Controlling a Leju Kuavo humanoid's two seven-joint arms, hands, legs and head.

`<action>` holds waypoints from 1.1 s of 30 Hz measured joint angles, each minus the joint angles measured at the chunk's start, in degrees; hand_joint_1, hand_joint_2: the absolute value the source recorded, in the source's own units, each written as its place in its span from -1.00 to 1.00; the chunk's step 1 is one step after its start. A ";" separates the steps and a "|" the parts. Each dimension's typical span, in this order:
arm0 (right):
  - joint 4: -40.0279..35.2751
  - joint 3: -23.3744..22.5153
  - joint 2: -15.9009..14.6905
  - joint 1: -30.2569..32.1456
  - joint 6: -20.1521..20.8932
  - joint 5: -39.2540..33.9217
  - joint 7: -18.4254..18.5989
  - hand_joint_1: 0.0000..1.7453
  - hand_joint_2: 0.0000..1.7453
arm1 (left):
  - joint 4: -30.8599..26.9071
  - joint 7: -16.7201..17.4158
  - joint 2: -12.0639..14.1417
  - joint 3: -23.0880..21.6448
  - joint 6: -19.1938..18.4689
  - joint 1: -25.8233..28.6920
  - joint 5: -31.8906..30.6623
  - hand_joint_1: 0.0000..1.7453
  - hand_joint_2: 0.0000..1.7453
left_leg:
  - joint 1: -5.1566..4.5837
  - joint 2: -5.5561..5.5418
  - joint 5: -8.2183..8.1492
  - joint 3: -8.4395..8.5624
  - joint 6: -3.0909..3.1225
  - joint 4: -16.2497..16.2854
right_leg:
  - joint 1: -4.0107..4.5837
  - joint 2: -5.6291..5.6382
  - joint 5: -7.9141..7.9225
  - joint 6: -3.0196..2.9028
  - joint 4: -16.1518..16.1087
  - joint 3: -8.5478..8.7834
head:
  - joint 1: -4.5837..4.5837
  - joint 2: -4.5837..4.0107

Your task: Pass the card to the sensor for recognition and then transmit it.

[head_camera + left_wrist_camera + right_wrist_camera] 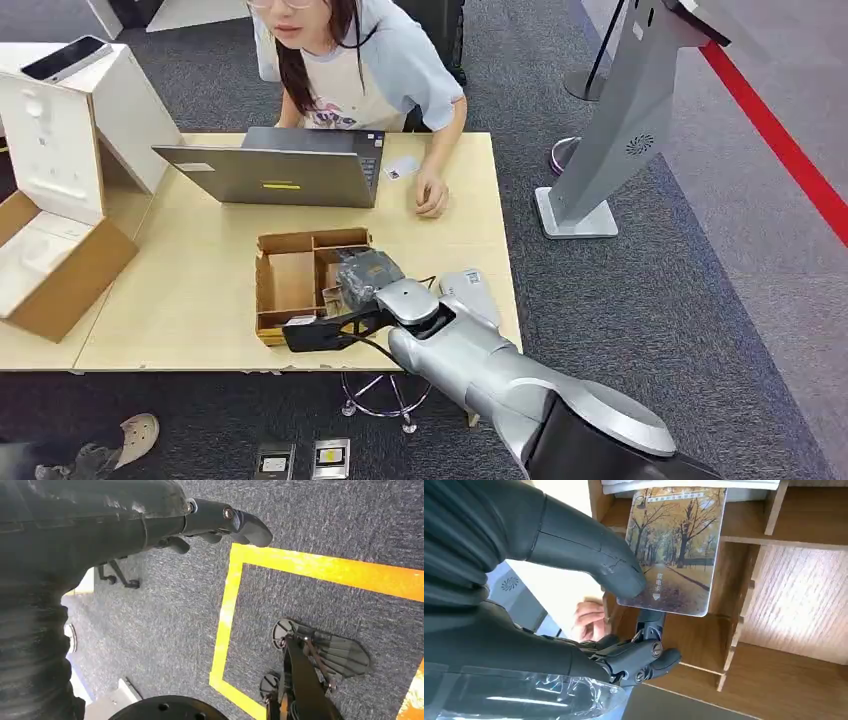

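In the right wrist view a card [679, 540] printed with autumn trees stands in a compartment of the wooden divided box [794, 595]. My right hand [574, 555] pinches the card's lower edge, thumb on its face and dark fingers [649, 657] behind it. From the head view, the right hand [365, 280] reaches into that box [290, 280] near the table's front edge and partly hides the card. A grey slanted sensor stand [620, 130] rises from the floor right of the table. My left hand [220, 522] hangs over the carpet, holding nothing.
A person sits behind the table at a grey laptop [270, 175], one hand [432, 195] beside a small white card [401, 167]. An open cardboard box [60, 270] and a white stand with a phone [65, 58] are at the left. A red line [780, 140] crosses the floor.
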 joint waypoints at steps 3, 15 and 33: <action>0.00 -0.02 0.02 -0.03 -1.53 0.20 -0.22 1.00 1.00 | 0.00 0.00 0.00 0.00 0.07 0.00 0.04 -1.00 1.00 | 0.00 0.00 0.00 0.00 0.00 0.00 | 0.00 0.00 0.00 0.00 0.00 0.00 | 0.00 0.00; -3.47 -1.57 -0.11 -2.47 -9.90 3.32 -0.18 1.00 1.00 | 0.00 -0.11 -0.02 0.00 -0.11 0.00 -0.68 -1.00 1.00 | 0.00 0.00 0.01 0.01 0.00 0.00 | 0.00 0.00 0.00 0.00 0.03 0.00 | 0.02 0.00; -18.87 -8.55 -3.43 -2.45 -17.18 12.04 0.50 1.00 1.00 | 0.00 -1.24 -0.02 -0.02 -0.98 0.00 -1.97 -1.00 1.00 | 0.00 0.01 0.01 0.02 0.00 0.00 | 0.00 0.01 0.00 0.00 0.04 -0.01 | 0.00 0.00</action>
